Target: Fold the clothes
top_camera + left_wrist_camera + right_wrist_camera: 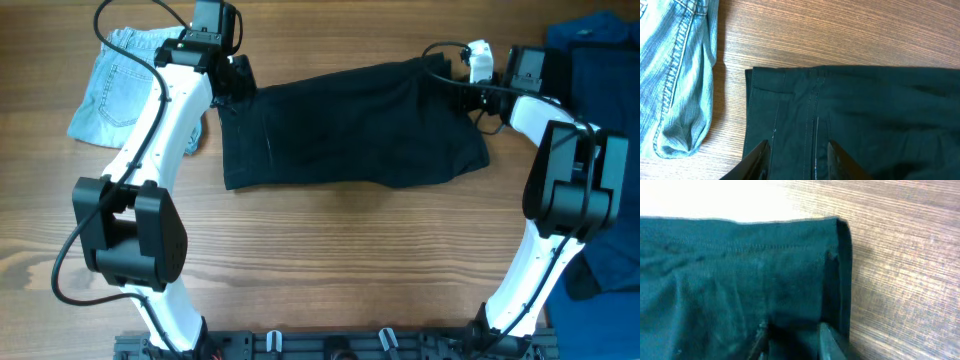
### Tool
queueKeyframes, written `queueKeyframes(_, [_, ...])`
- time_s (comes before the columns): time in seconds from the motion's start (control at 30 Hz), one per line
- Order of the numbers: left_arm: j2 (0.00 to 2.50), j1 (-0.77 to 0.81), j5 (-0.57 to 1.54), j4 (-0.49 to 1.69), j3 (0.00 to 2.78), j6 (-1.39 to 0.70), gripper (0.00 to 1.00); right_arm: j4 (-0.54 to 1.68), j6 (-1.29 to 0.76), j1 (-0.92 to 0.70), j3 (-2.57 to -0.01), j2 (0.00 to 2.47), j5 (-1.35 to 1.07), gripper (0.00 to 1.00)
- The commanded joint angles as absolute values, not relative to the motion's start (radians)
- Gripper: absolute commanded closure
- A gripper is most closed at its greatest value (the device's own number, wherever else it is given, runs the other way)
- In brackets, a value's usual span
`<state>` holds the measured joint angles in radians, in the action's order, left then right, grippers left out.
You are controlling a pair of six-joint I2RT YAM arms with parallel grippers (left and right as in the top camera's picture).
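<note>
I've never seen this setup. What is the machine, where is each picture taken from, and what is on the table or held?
Two white-and-black robot arms stand at a wooden table, each ending in a two-finger gripper. The wide picture looks down from above; the other two come from wrist cameras. A black garment lies spread in the middle, light-blue denim shorts beside the left arm, dark-blue fabric at the right edge. The left gripper and right gripper each sit at one end of the black garment, fabric between the jaws; whether they pinch it is unclear.
</note>
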<state>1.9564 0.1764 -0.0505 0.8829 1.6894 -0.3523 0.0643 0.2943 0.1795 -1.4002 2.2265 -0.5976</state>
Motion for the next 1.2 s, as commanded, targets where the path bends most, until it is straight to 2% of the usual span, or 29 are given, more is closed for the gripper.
queueKeyframes(0.0, [1.964, 0.171, -0.035, 0.884, 1.686, -0.344, 0.63, 0.03, 0.191, 0.184, -1.396, 2.24, -0.638, 0.86])
queueKeyframes(0.07, [1.964, 0.171, -0.035, 0.884, 1.686, -0.344, 0.63, 0.015, 0.191, 0.184, -1.396, 2.231, -0.649, 0.96])
queueKeyframes(0.23, [1.964, 0.171, -0.035, 0.884, 1.686, -0.344, 0.63, 0.03, 0.181, 0.232, -1.396, 2.231, -0.661, 0.96])
queueKeyframes(0.27, [1.964, 0.171, -0.035, 0.884, 1.686, -0.344, 0.63, 0.028, 0.183, 0.245, -1.396, 2.229, -0.68, 0.73])
queueKeyframes(0.3, [1.964, 0.171, -0.035, 0.884, 1.686, -0.344, 0.63, 0.022, 0.183, 0.257, -1.396, 2.227, -0.682, 0.46])
queueKeyframes(0.37, [1.964, 0.171, -0.035, 0.884, 1.686, -0.344, 0.63, 0.018, 0.199, 0.274, -1.396, 2.227, -0.725, 0.4])
queueKeyframes(0.43, [1.964, 0.171, -0.035, 0.887, 1.686, -0.344, 0.62, 0.019, 0.24, 0.273, -1.396, 2.227, -0.814, 0.38])
queueKeyframes(0.53, [1.964, 0.171, -0.035, 0.888, 1.686, -0.344, 0.62, 0.04, 0.241, 0.263, -1.396, 2.228, -0.813, 0.36])
queueKeyframes(0.63, [1.964, 0.171, -0.036, 0.887, 1.686, -0.344, 0.62, 0.052, 0.301, 0.243, -1.396, 2.228, -0.901, 0.4])
queueKeyframes(0.8, [1.973, 0.171, -0.035, 0.892, 1.686, -0.344, 0.62, 0.065, 0.352, 0.208, -1.396, 2.228, -0.766, 0.38])
queueKeyframes(0.93, [1.977, 0.171, -0.035, 0.876, 1.686, -0.344, 0.63, 0.072, 0.37, 0.144, -1.396, 2.223, -0.789, 0.48])
queueKeyframes(1.0, [1.979, 0.171, -0.035, 0.854, 1.685, -0.344, 0.61, 0.083, 0.366, 0.132, -1.396, 2.223, -0.777, 0.43])
queueKeyframes(1.1, [1.981, 0.173, 0.021, 0.759, 1.685, -0.315, 0.49, 0.137, 0.36, 0.131, -1.396, 2.19, -0.772, 0.41])
queueKeyframes(1.17, [1.986, 0.173, 0.143, 0.715, 1.685, -0.228, 0.33, 0.181, 0.335, 0.131, -1.396, 2.126, -0.683, 0.37])
